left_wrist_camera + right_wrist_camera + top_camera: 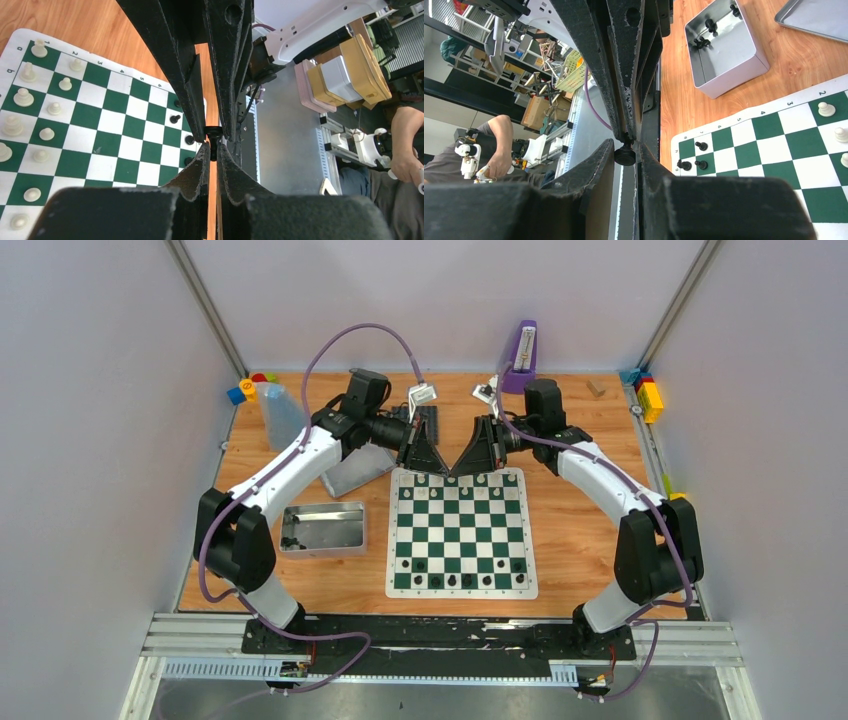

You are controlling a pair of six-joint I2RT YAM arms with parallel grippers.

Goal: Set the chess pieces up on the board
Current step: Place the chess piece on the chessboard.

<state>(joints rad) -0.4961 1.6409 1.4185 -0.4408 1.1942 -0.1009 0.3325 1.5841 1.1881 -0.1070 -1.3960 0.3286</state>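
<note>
The green and white board lies mid-table. Cream-white pieces stand on its far rows and black pieces on its near rows. My two grippers meet tip to tip above the board's far edge. The left gripper is shut on the stem of a small black chess piece. The right gripper is closed on that piece's round base. In the top view the left gripper and right gripper hide the piece.
A silver tin left of the board holds several black pieces. A flat metal lid lies behind it. A clear bottle, a purple metronome and coloured blocks stand along the far edge.
</note>
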